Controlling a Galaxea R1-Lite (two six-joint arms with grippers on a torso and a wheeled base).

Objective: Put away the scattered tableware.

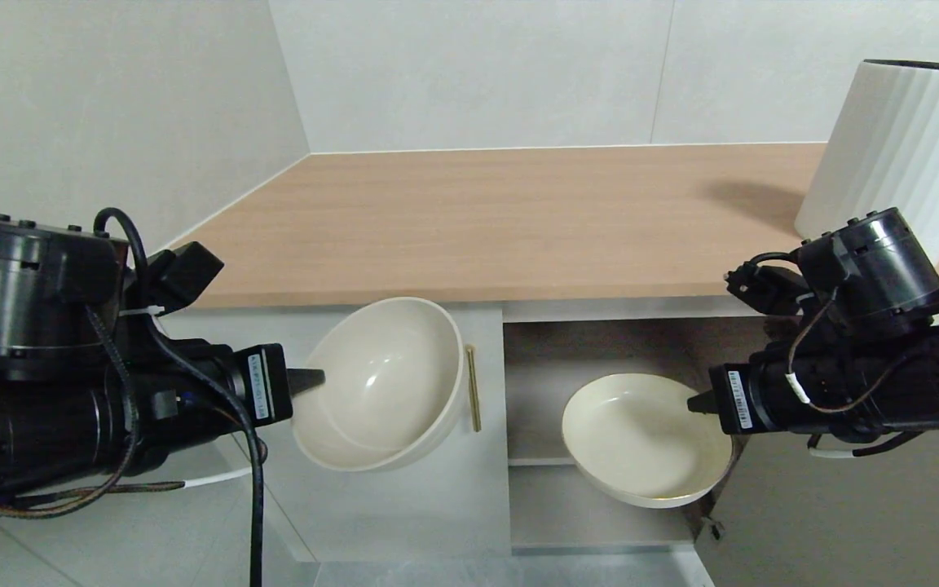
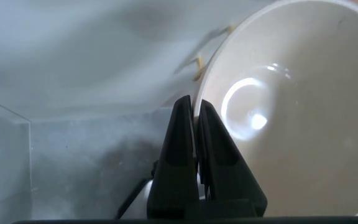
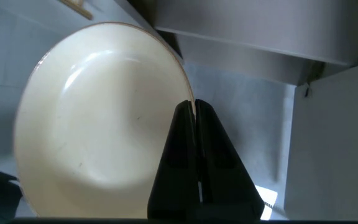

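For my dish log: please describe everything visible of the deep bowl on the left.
The bowl is deep, round, cream-white and glossy, empty inside. It hangs in the air, tilted on its side, in front of the white cabinet door below the wooden counter. The left pincer is shut on its rim; nothing else touches it.

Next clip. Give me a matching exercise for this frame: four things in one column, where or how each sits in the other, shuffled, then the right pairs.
Things
1. deep bowl
2. shallow plate
3. ribbed white cylinder
4. brass handle

Places
A. standing on the wooden counter
B. pinched at its rim by the left gripper
C. fixed upright on the closed cabinet door
D. pinched at its rim by the right gripper, in front of the open cabinet

Pairs: 1-B; 2-D; 3-A; 4-C
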